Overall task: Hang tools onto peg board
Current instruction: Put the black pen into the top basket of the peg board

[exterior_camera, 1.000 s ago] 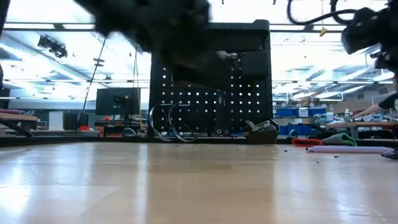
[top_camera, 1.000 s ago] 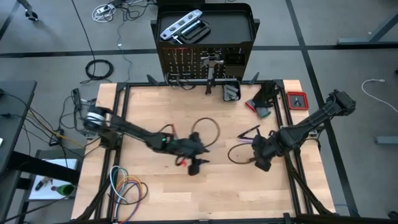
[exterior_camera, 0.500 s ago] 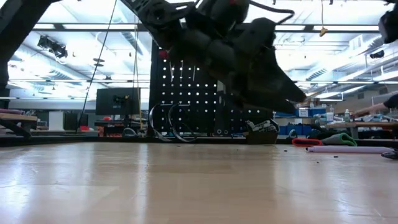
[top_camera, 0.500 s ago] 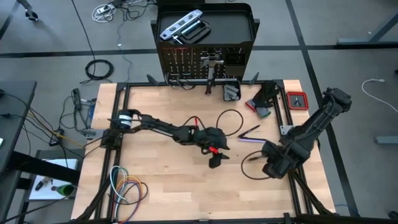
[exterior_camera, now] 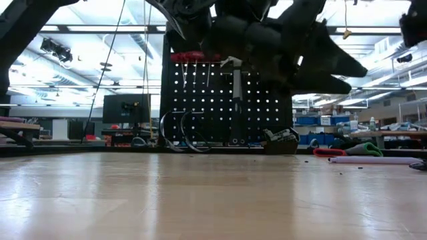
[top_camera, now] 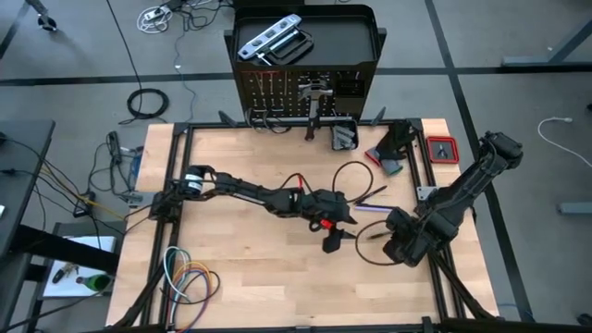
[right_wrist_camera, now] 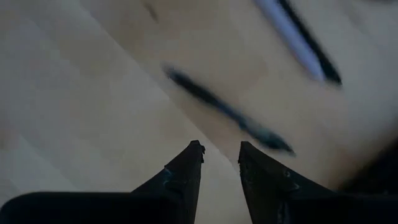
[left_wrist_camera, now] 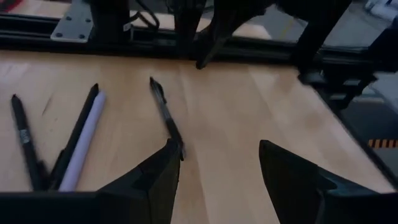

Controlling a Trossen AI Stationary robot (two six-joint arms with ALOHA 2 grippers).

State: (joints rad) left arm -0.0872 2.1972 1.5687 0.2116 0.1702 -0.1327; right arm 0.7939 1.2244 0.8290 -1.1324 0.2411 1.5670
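Note:
Several thin dark pens lie flat on the wooden table right of centre: one [top_camera: 373,234] [left_wrist_camera: 165,115] just ahead of my left gripper, two more [top_camera: 370,196] by a lilac stick [top_camera: 375,209]. My left gripper [top_camera: 344,231] [left_wrist_camera: 217,155] hovers open over the table, pointing toward the right edge, nothing between its fingers. My right gripper [top_camera: 400,248] [right_wrist_camera: 219,149] points down above the same pen [right_wrist_camera: 224,112], fingers slightly apart and empty. The black peg board [top_camera: 305,92] [exterior_camera: 227,100] stands at the far edge with tools hanging on it.
A silver level [top_camera: 268,42] lies on the stand's top tray. A red box [top_camera: 441,148] and dark clutter [top_camera: 393,153] sit at the far right corner, coloured cables [top_camera: 190,277] at the near left. Black frame rails [left_wrist_camera: 155,43] border the table.
My left gripper has swept across the table toward the right edge, reaching out to the pens, still open. My right gripper has shifted a little and rolled about its own axis.

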